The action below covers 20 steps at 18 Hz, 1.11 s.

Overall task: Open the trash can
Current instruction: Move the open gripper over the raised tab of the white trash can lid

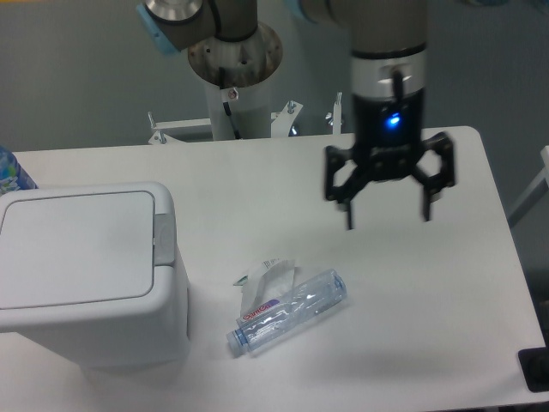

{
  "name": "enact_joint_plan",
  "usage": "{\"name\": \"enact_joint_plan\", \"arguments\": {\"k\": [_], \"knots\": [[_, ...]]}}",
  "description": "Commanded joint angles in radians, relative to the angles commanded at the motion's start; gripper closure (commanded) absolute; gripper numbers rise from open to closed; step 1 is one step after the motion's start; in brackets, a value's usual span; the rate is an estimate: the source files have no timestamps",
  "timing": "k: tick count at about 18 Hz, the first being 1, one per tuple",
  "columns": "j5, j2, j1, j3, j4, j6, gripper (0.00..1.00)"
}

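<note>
The trash can [86,275] is a large white boxy bin at the left of the table, its flat lid down and a grey push latch [163,238] on the lid's right edge. My gripper [387,216] hangs open above the table, right of centre, well to the right of the bin and apart from it. Nothing is between its fingers.
A clear plastic bottle [287,311] lies on its side right of the bin, with a crumpled white wrapper [268,275] touching it. The robot's base column [234,64] stands behind the table's back edge. A blue object [10,174] peeks in at the far left.
</note>
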Motion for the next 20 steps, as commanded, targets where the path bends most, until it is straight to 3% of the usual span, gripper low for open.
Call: {"name": "enact_joint_plan", "arguments": {"k": [5, 16, 20], "knots": [[-0.049, 0.009, -0.032, -0.015, 0.000, -0.175, 0.00], [-0.048, 0.017, -0.120, -0.060, 0.000, -0.211, 0.00], [-0.048, 0.046, -0.126, -0.100, 0.000, -0.211, 0.00]]}}
